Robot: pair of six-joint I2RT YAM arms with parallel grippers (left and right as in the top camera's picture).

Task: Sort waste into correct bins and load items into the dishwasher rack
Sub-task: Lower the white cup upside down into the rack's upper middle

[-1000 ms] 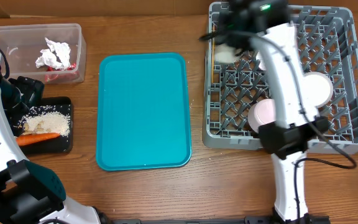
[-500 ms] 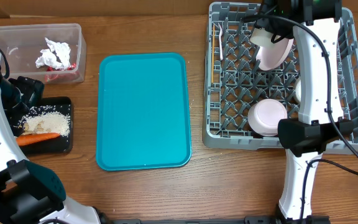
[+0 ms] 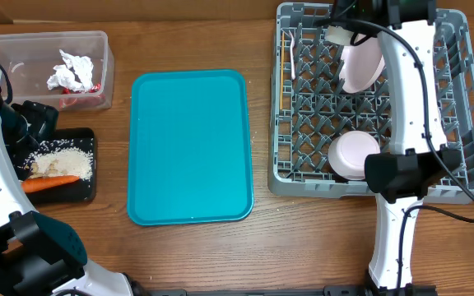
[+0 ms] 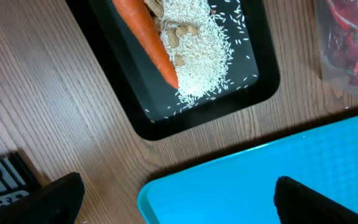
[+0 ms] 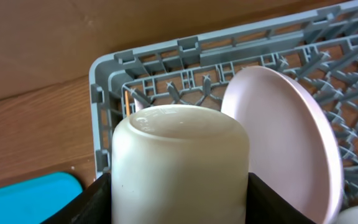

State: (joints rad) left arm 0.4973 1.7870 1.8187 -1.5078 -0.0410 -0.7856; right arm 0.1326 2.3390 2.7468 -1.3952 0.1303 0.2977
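1. At the upper left of the dishwasher rack (image 3: 280,99) in the overhead frame: right gripper (image 5: 180,208) clamped on the white cup (image 5: 179,155), just beside the standing pink plate (image 5: 284,143)
2. Cup base faces the wrist camera, so it reads as inverted (can't tell if it touches a peg)
3. To seat it well: lower straight between pegs, stay off the plate rim, release only once it sits
4. One bowl (image 3: 352,152) sits at the rack's lower edge
5. Left gripper (image 4: 179,199): fingers wide apart, empty, over the black tray (image 4: 154,127) with carrot (image 4: 145,34) and rice (image 4: 197,50)
6. Tissue (image 3: 71,70) lies in the clear tub (image 3: 23,45), upper left
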